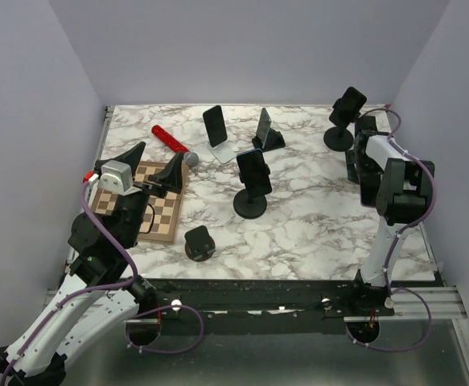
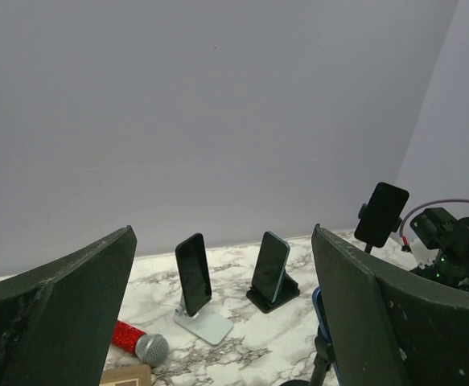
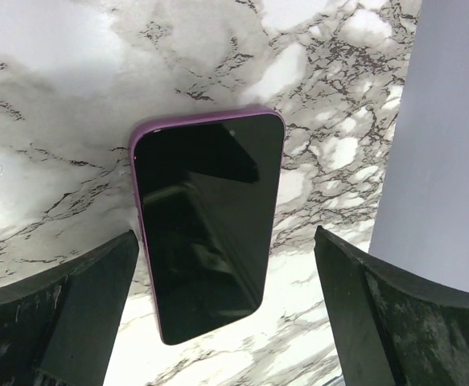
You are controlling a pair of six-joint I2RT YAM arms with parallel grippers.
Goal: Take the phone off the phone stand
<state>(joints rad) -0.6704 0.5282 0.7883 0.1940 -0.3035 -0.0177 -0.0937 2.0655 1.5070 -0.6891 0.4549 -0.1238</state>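
A purple-cased phone [image 3: 206, 225] lies flat, screen up, on the marble table [image 3: 57, 96]. My right gripper [image 3: 224, 241] hangs over it, open, a finger on each side and neither touching it. In the top view the right gripper [image 1: 361, 165] is near the table's right edge and hides part of that phone. Several phone stands still carry phones: a white stand [image 1: 224, 152], a black wedge [image 1: 265, 130], a round-base stand [image 1: 253, 178] in the middle and another [image 1: 347, 112] at the far right. My left gripper [image 1: 154, 165] is open and holds nothing.
A chessboard [image 1: 150, 213] lies under the left gripper, with a red-handled microphone [image 1: 174, 145] behind it. A small black stand [image 1: 199, 243] sits near the front edge. The right wall runs close beside the right arm. The left wrist view shows the white stand's phone [image 2: 193, 273] and the wedge's phone [image 2: 269, 265].
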